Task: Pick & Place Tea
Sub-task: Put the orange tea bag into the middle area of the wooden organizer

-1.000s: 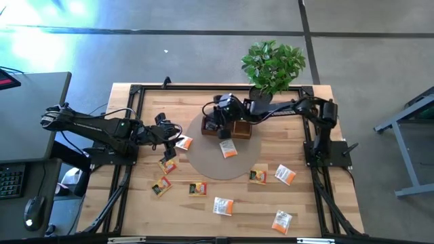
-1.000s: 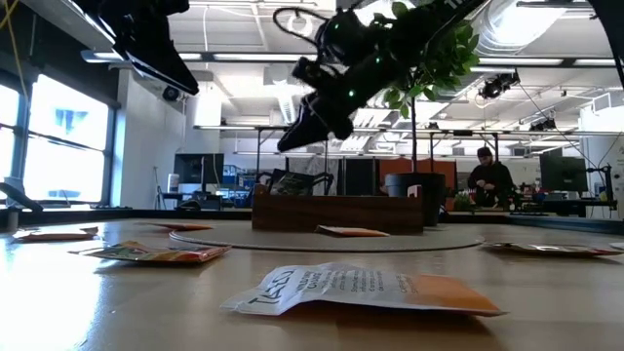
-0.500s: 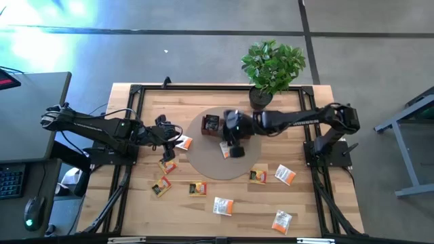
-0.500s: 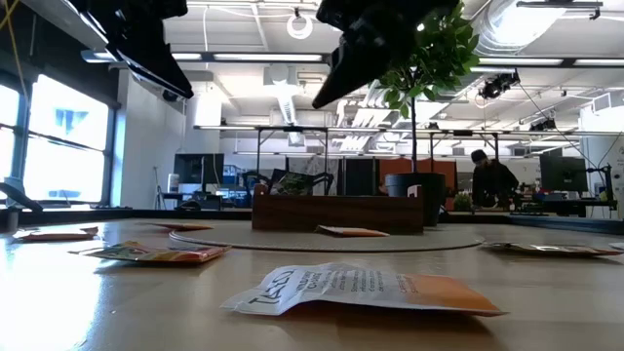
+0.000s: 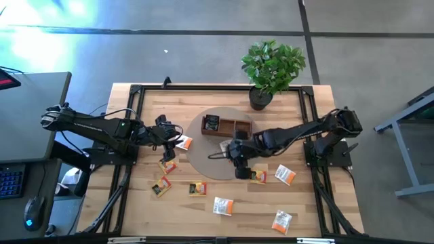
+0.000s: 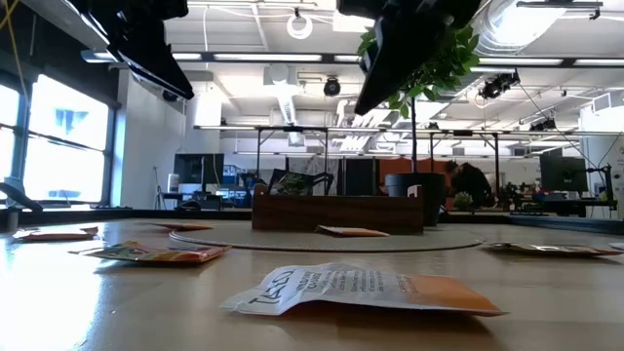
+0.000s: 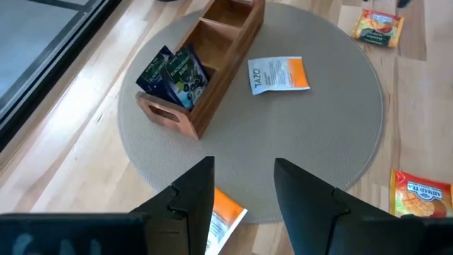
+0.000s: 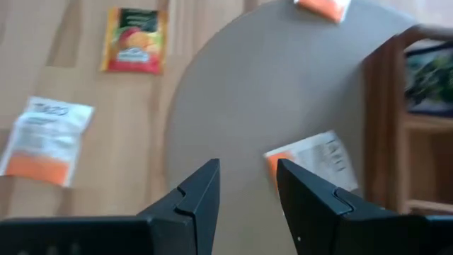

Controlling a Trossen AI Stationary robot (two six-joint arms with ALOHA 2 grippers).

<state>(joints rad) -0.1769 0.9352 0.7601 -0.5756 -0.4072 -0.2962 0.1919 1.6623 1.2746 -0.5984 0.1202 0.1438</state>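
At the left of the high view, the left gripper (image 5: 171,139) was held idle, fingers parted and empty, beside a white-and-orange sachet (image 5: 183,142). At centre, the wooden tray (image 5: 226,126) held dark sachets (image 7: 170,71) in one end compartment. The right gripper (image 5: 241,163), fingers spread and empty, hung above the round mat (image 5: 203,161); a flat sachet (image 8: 324,160) would best be approached squarely and low, one fingertip slid under an edge.
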